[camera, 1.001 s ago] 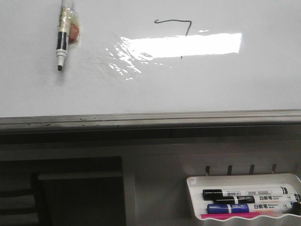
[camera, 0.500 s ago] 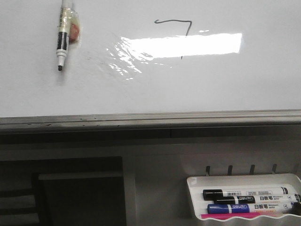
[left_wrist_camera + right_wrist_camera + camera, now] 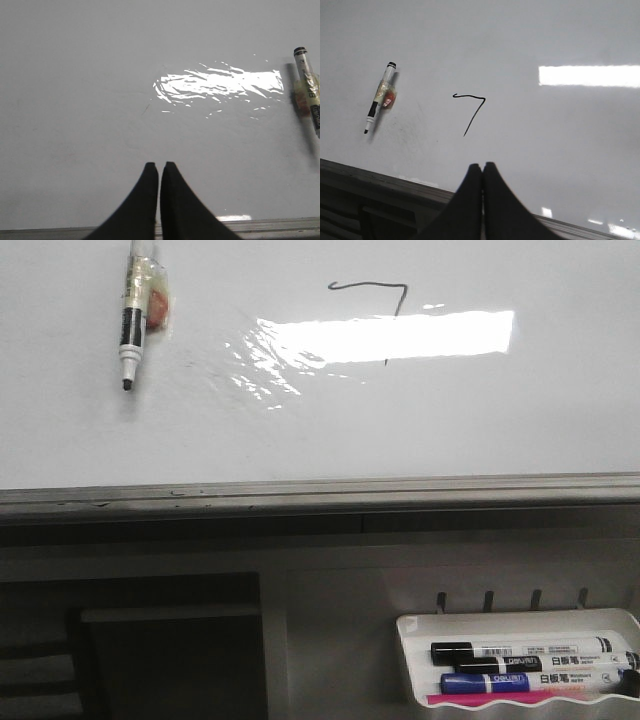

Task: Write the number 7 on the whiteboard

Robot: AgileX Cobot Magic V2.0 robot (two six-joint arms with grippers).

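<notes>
A thin dark number 7 (image 3: 375,302) is drawn on the whiteboard (image 3: 320,430), across the bright glare; it also shows in the right wrist view (image 3: 471,110). A black-and-white marker (image 3: 133,315), wrapped in tape, hangs on the board at the upper left, tip down, and shows in the right wrist view (image 3: 380,97) and the left wrist view (image 3: 309,92). My left gripper (image 3: 159,166) is shut and empty, near the board's grey bottom rail (image 3: 280,225). My right gripper (image 3: 482,166) is shut and empty, below the 7. Neither gripper shows in the front view.
The board's grey metal rail (image 3: 320,492) runs across the front view. Below it at the right hangs a small white marker tray (image 3: 415,655) with black, blue and pink markers (image 3: 530,665). A dark opening (image 3: 150,650) lies below at the left.
</notes>
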